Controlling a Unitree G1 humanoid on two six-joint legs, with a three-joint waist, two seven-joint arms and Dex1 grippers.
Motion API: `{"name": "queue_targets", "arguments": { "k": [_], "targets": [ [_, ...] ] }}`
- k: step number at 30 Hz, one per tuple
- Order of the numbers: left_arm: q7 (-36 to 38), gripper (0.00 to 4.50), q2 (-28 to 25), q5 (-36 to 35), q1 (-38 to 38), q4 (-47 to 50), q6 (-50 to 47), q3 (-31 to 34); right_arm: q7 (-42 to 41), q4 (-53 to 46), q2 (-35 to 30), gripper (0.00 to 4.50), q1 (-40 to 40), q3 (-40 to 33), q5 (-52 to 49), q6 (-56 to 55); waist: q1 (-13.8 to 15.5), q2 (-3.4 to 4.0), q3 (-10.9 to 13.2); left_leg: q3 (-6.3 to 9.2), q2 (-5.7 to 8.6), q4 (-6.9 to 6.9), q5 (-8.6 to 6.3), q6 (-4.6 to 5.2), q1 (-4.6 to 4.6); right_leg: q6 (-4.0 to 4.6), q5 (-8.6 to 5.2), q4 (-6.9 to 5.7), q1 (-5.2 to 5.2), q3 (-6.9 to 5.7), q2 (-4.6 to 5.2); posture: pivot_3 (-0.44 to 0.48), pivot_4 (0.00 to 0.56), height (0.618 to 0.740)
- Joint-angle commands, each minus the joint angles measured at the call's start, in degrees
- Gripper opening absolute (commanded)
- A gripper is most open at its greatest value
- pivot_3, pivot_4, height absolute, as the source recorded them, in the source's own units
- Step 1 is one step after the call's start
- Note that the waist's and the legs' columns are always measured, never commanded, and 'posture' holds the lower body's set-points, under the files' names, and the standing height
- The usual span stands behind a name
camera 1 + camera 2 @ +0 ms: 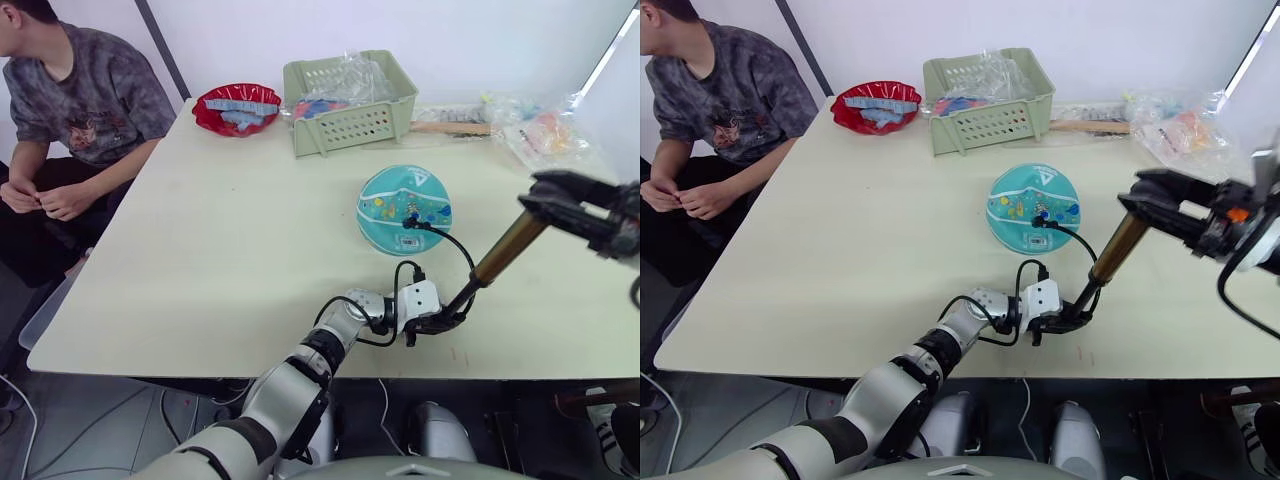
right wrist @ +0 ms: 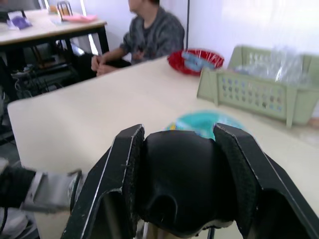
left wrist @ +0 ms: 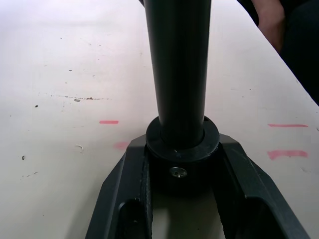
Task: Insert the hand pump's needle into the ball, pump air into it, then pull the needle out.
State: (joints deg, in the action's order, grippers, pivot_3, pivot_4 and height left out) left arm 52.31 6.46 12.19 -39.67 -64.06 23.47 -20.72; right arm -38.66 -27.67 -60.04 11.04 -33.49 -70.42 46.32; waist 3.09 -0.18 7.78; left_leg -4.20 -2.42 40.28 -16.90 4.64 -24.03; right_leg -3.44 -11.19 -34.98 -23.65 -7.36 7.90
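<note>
The teal ball [image 1: 404, 209] with cartoon prints rests on the cream table [image 1: 220, 250], right of centre. The hand pump [image 1: 503, 251] slants up from the table's front edge toward the right, gold cylinder in the middle. My left gripper [image 1: 447, 319] is shut on the pump's black base cap [image 3: 182, 159]. My right gripper [image 1: 560, 200] is shut on the pump's black T-handle [image 2: 182, 186] at the upper end. A thin black hose [image 1: 455, 248] loops from the pump's base to a small black fitting [image 1: 411, 222] seated on the ball; the needle itself is hidden.
A green basket [image 1: 348, 100] with plastic bags and a red bowl [image 1: 238, 108] stand at the table's far edge. Bagged items [image 1: 540, 130] lie at the far right. A person [image 1: 70, 110] sits at the table's left side, hands in lap.
</note>
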Motion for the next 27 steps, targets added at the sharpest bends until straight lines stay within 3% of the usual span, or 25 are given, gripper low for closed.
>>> {"name": "queue_targets", "arguments": {
  "k": [1, 10, 15, 20, 27],
  "targets": [
    [0.67, 1.13, -0.57, 2.92, 2.45, -4.14, -1.95, -2.52, 1.43, 0.35, -1.17, 1.71, 2.93, -6.09, -3.13, -0.57, -0.01, -0.06, 0.07, 0.00, 0.00, 0.00, 0.00, 0.00, 0.00, 0.00, 0.00, 0.00, 0.00, 0.00, 0.00, 0.000, 0.150, 0.740],
    [0.46, 1.13, -0.30, 2.95, 2.25, -4.15, -2.04, -2.31, -2.91, -5.02, 4.66, 1.71, -8.66, 4.41, 10.51, -5.01, -0.35, -0.28, -0.01, -0.04, 0.09, 0.00, 0.00, 0.00, 0.04, -0.14, 0.01, 0.00, 0.05, 0.05, 0.07, 0.000, 0.150, 0.740],
    [0.29, 1.13, -0.45, 2.95, 2.31, -4.05, -2.11, -2.22, -4.05, -5.67, 10.81, 1.71, -13.35, 15.02, 19.72, -11.14, -0.84, -0.49, -0.23, 0.04, 0.03, 0.00, 0.00, 0.00, 0.23, -0.29, -0.15, -0.03, 0.16, 0.10, -0.04, 0.000, 0.150, 0.740],
    [0.01, 1.13, -0.65, 2.82, 2.59, -3.85, -2.18, -2.04, -2.16, -0.82, 17.69, 1.71, -16.68, 22.70, 29.55, -16.98, -0.94, -0.61, -0.48, 0.04, -0.03, 0.00, 0.00, -0.01, 0.28, -0.28, -0.14, -0.04, 0.16, 0.17, -0.11, 0.000, 0.150, 0.740],
    [0.01, 1.13, -0.97, 2.69, 2.69, -3.71, -2.23, -1.89, -2.98, 1.44, 20.64, 1.71, -20.03, 26.66, 36.38, -22.63, -0.97, -0.68, -0.79, 0.03, -0.03, 0.00, 0.00, -0.01, 0.29, -0.19, -0.10, -0.03, 0.16, 0.19, -0.10, 0.000, 0.150, 0.740]
  ]
}}
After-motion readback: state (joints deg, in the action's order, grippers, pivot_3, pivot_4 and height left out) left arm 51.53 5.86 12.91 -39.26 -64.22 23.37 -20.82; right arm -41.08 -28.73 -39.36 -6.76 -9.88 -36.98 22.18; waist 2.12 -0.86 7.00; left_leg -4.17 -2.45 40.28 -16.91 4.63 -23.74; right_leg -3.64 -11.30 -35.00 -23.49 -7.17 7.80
